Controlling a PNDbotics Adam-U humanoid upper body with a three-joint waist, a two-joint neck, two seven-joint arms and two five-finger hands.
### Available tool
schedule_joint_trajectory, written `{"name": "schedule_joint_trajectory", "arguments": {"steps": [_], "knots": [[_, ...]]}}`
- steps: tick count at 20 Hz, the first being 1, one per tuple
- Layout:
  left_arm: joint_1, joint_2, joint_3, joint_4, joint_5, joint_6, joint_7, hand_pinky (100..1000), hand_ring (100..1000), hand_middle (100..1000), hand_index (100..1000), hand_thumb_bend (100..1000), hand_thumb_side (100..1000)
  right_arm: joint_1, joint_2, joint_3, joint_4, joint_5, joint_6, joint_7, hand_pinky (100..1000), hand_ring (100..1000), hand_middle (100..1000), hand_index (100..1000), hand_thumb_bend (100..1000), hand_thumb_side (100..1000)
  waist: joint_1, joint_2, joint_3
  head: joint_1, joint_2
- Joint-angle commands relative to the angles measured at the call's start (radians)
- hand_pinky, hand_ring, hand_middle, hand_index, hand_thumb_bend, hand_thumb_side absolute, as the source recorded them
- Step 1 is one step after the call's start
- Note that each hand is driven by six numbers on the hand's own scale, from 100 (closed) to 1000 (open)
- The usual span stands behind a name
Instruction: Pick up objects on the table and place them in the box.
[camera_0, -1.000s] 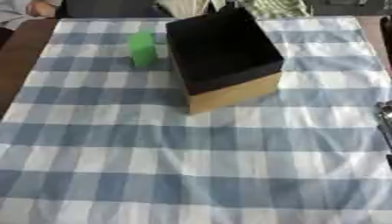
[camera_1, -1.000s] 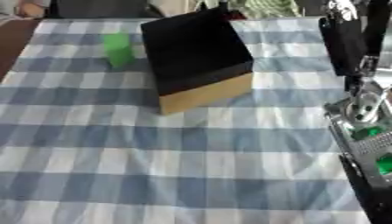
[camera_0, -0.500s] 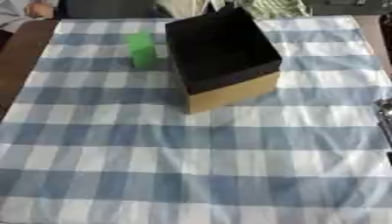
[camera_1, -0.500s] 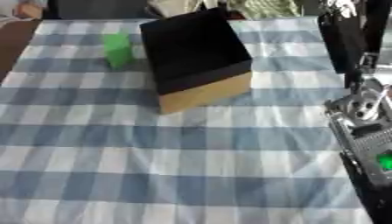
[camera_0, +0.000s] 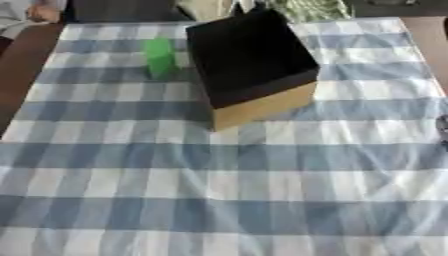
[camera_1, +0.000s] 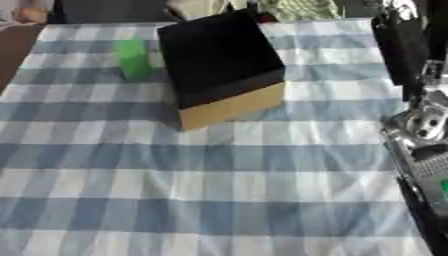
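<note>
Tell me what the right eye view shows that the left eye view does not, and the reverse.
Only the right eye view shows the robot's right arm, black and silver, along its right edge; no robot hand can be made out on it. The left eye view catches just a dark sliver of it at its right edge and adds nothing else. Both show the box, the green block left of it, and the checked cloth.

The right arm (camera_1: 420, 135), black with silver joints, is cut off along the worktop's right edge, its robot hand out of sight. The black-lined cardboard box (camera_0: 249, 62) hides its own floor. The small green block (camera_0: 159, 56) is blurred.
</note>
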Motion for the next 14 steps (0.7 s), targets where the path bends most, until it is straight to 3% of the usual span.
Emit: {"name": "schedule_joint_trajectory", "arguments": {"steps": [1, 8, 14], "knots": [[-0.052, -0.010, -0.005, 0.071, -0.096, -0.026, -0.059, 862, 793, 753, 935, 156, 617, -0.016, -0.009, -0.002, -0.015, -0.005, -0.002, 0.003, 863, 804, 696, 822, 100, 582, 0.000, -0.016, -0.002, 0.009, -0.013], [-0.120, -0.060, -0.016, 0.151, -0.252, -0.069, -0.239, 879, 818, 784, 950, 267, 593, -0.022, -0.001, 0.005, -0.015, -0.011, -0.003, 0.004, 863, 803, 695, 822, 100, 584, -0.001, -0.006, -0.013, 0.020, -0.029], [-0.166, -0.099, -0.014, 0.183, -0.356, -0.092, -0.394, 896, 833, 797, 952, 505, 543, -0.024, 0.004, 0.009, -0.015, -0.015, -0.004, 0.003, 863, 802, 694, 822, 100, 586, 0.000, 0.001, -0.019, 0.026, -0.040]]}}
